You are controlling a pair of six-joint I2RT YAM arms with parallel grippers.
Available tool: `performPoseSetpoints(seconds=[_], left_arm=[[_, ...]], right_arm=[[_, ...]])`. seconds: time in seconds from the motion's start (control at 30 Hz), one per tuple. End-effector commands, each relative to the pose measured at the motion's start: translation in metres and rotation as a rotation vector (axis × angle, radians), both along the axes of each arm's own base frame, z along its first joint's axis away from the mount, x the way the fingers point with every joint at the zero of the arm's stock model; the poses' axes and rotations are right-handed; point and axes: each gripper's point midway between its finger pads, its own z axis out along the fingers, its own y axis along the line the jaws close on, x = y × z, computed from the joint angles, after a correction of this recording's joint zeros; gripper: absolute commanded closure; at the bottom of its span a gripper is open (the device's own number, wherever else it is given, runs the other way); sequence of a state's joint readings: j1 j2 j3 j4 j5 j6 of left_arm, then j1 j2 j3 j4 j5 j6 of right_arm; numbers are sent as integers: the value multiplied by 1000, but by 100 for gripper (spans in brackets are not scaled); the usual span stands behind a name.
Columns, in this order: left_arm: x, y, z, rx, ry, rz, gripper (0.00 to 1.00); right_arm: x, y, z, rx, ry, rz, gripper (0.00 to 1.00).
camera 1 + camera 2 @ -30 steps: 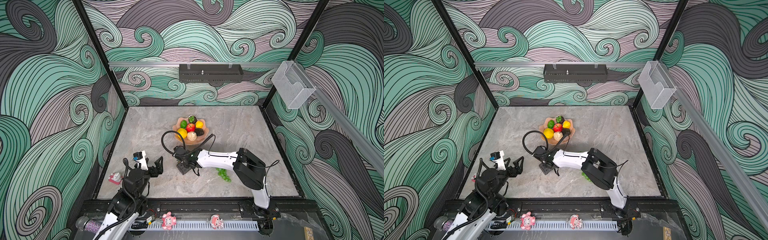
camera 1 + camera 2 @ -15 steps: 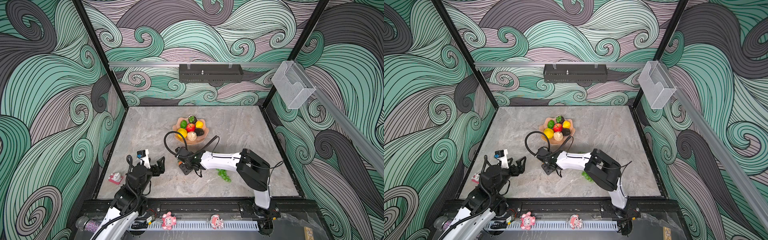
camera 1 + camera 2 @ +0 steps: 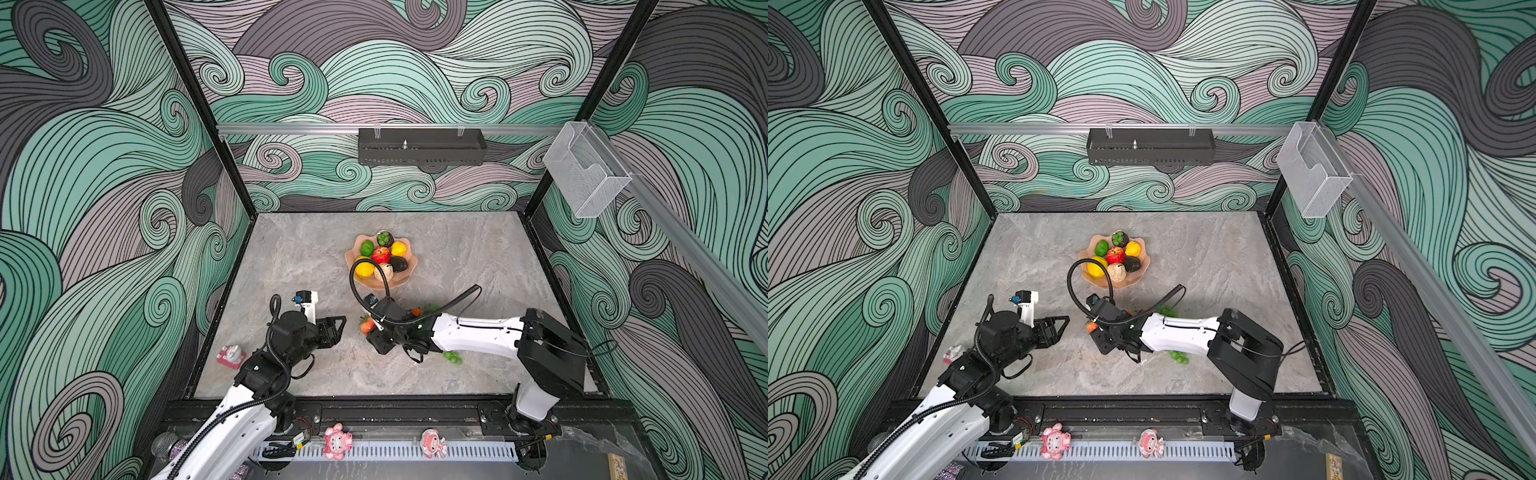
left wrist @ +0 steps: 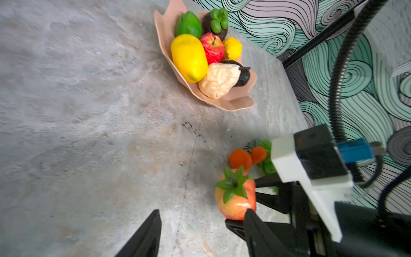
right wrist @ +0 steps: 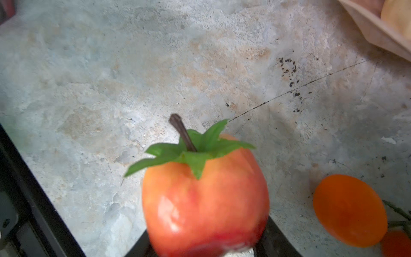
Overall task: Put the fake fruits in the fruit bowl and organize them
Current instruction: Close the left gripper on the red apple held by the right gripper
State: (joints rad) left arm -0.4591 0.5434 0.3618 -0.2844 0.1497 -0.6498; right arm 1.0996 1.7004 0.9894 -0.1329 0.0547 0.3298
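The peach-pink fruit bowl (image 3: 376, 284) (image 3: 1108, 284) (image 4: 235, 104) stands mid-table, holding a red apple (image 3: 381, 254), yellow, green and dark fruits. In front of it my right gripper (image 3: 372, 329) (image 5: 204, 244) is shut on a red-orange fruit with green leaves (image 3: 366, 325) (image 3: 1091, 327) (image 4: 235, 200) (image 5: 204, 200), just above the table. My left gripper (image 3: 338, 328) (image 3: 1061, 326) (image 4: 202, 211) points at that fruit from the left, open and holding nothing. Small oranges (image 4: 240, 159) (image 5: 349, 210) and green grapes (image 3: 453, 356) (image 3: 1177, 356) lie by the right arm.
A pink figurine (image 3: 231, 356) sits on the table at the left edge. Two more figurines (image 3: 337, 441) (image 3: 433, 442) stand on the front rail. A clear box (image 3: 584, 174) hangs on the right wall and a black shelf (image 3: 419, 145) on the back wall.
My left gripper has moved right toward the red-orange fruit and its jaws have narrowed. The right gripper has closed onto the fruit, staying almost in place.
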Motion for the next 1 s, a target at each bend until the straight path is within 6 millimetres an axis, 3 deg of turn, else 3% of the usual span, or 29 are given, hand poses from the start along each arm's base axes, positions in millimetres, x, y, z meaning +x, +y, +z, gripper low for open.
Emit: performPoseSetpoints(seconds=[0.0,0.23,0.6,0.8,0.97], left_arm=[[-2,-23,22,-110,23,-90,41],[0,-48,27,-133,96,-190,54],[-1,-72,25,-98,111,-251,64],[-1,-74,26,-86,101,-247,67],[1,-62,27,-59,88,-191,66]], right_arm=[[-4,14,18,124,-4,14,48],[-13,14,28,208,-28,50,48],[-24,12,41,291,-55,91,48],[-27,13,44,305,-61,99,49],[-28,13,45,310,-65,105,49]])
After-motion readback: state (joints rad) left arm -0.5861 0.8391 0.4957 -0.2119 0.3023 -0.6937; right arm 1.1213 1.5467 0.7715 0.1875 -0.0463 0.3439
